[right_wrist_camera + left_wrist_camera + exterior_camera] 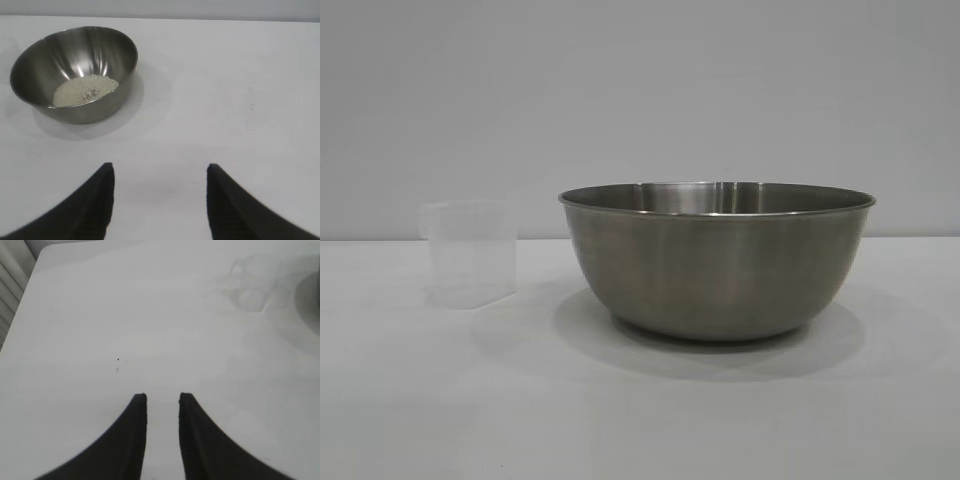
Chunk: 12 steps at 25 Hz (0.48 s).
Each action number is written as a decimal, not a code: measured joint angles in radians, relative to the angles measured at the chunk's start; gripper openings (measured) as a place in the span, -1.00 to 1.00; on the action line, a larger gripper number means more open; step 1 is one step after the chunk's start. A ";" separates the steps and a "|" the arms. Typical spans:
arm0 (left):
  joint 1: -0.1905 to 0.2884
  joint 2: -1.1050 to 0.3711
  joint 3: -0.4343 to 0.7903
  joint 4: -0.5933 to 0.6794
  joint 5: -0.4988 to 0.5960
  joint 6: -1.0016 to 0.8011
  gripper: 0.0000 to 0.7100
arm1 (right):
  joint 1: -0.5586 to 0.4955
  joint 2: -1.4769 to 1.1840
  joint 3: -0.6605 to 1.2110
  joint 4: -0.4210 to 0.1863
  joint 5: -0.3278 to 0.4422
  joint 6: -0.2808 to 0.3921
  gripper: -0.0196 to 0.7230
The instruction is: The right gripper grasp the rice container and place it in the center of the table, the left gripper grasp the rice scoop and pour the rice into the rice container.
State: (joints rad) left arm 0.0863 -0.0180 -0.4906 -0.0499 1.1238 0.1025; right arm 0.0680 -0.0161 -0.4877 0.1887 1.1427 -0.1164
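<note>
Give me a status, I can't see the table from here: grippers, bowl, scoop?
Both grippers, left and right, jaws apart, holding nothing. Rice already in rice container. Rice scoop upright beside it, looks empty. Nothing in the way.

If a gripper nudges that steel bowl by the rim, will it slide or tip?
The rice container would probably rock before it slides: its rounded wall narrows to a small base. The polished steel on the smooth table looks slippery. The rice is only a shallow layer, so it likely adds little steadying weight.
</note>
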 joint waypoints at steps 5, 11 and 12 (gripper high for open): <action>0.000 0.000 0.000 -0.002 0.000 0.000 -0.63 | 0.000 0.000 0.000 0.000 0.000 0.000 0.13; 0.000 0.000 0.000 -0.002 0.000 0.000 -0.51 | 0.000 0.000 0.000 -0.052 0.000 0.000 0.13; 0.000 0.000 0.000 -0.002 0.000 0.000 -0.51 | 0.000 0.000 0.000 -0.054 0.000 0.000 0.13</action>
State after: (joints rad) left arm 0.0863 -0.0180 -0.4906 -0.0523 1.1238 0.1025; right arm 0.0680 -0.0161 -0.4877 0.1346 1.1427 -0.1166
